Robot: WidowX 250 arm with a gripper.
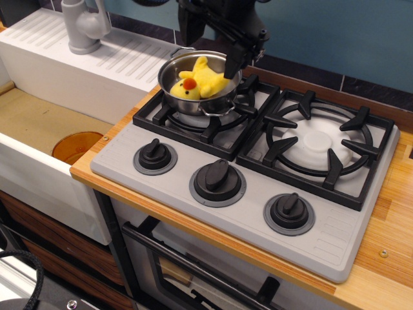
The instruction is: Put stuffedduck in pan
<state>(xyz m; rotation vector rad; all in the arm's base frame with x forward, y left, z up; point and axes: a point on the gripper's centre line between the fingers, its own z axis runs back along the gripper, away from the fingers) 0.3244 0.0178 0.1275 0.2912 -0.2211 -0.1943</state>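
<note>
Toy kitchen: stove (258,161), sink (45,129), faucet (84,26).

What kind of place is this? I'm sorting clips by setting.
Probably a toy or mock kitchen counter: a two-burner stove with three knobs, a white sink with a faucet beside it, and a steel pan holding a stuffedduck on the left burner.

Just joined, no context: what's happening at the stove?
The stuffedduck lies on its side inside the pan, which sits on the left burner grate. The end effector hangs just above the pan's rim with nothing in it; its fingers look apart. The duck looks placed.
</note>
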